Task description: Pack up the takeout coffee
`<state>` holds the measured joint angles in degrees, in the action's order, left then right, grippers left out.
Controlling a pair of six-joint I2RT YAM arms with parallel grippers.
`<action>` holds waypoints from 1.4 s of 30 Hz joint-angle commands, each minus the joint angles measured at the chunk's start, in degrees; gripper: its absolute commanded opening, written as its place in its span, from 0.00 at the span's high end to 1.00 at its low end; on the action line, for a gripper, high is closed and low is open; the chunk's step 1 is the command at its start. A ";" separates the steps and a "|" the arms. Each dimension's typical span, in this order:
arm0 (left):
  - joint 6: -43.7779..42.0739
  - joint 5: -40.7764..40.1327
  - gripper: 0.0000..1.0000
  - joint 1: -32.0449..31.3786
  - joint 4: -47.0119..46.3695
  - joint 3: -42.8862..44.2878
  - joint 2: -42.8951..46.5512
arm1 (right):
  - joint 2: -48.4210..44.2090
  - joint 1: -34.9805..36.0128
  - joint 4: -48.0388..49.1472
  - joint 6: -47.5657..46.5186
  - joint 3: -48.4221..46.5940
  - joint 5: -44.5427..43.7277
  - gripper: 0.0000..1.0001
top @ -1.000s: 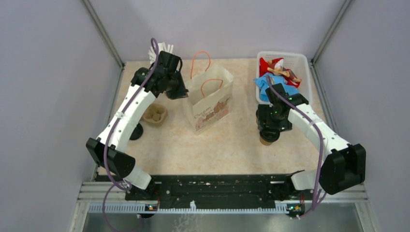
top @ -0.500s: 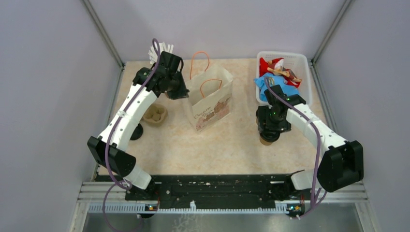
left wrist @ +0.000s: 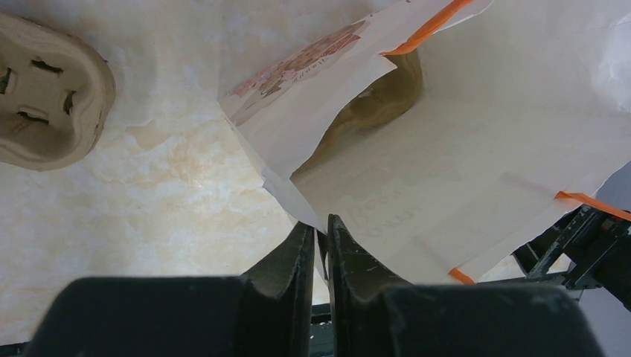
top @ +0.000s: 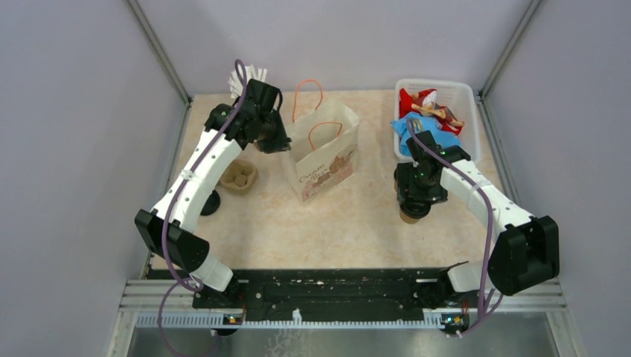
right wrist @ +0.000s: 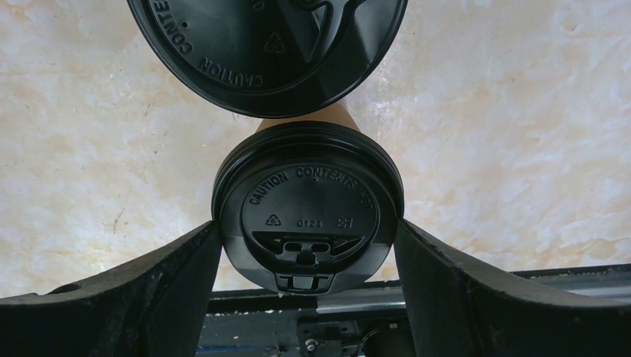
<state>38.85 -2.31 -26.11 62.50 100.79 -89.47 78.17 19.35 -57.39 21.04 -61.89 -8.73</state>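
The right claw (right wrist: 306, 223) stands wide, its 2 fingers against opposite sides of the black lid of 1 takeout cup (right wrist: 309, 208). That cup stands on the surface (right wrist: 484, 111) right of the paper bag (top: 324, 156) and near of the white basket (top: 465, 93), with the 2nd lidded cup (right wrist: 268, 44) just beside it. The left claw (left wrist: 316, 242) is narrow, pinching the bag's left rim, and a cardboard cup carrier (left wrist: 45, 89) lies left of the bag.

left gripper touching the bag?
Touching. The left wrist view shows the left gripper pinched on the bag rim: the paper edge runs down between its near-shut fingers, with no gap visible.
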 commanded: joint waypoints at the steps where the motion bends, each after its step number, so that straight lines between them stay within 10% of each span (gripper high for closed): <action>1: -0.37 0.54 0.81 0.24 -2.12 -0.07 -0.20 | 0.32 -0.19 1.49 -0.25 1.28 -1.79 0.17; 14: -1.43 -1.77 0.25 0.18 -0.74 -0.96 1.97 | -5.65 -0.18 -1.05 -4.16 -4.84 2.08 0.32; 18: -1.05 -1.90 0.22 0.18 0.01 -0.33 1.04 | -9.18 -0.19 -2.02 -5.49 -7.13 3.52 0.32; 25: 1.68 -0.90 0.40 -0.18 3.35 2.21 -2.08 | -13.77 -0.19 -4.86 -8.88 -11.86 3.98 0.32; 36: -9.92 -6.20 0.95 -0.26 -4.09 1.55 0.67 | -20.36 2.28 0.87 -16.78 -19.92 19.99 0.39; 42: -19.81 -7.09 1.00 -0.33 -16.02 -6.46 9.48 | -16.04 11.48 2.52 -17.26 -28.13 20.28 0.40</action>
<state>27.94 -7.70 -26.28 57.84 98.91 -88.53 59.00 25.61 -58.26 5.58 -83.53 9.37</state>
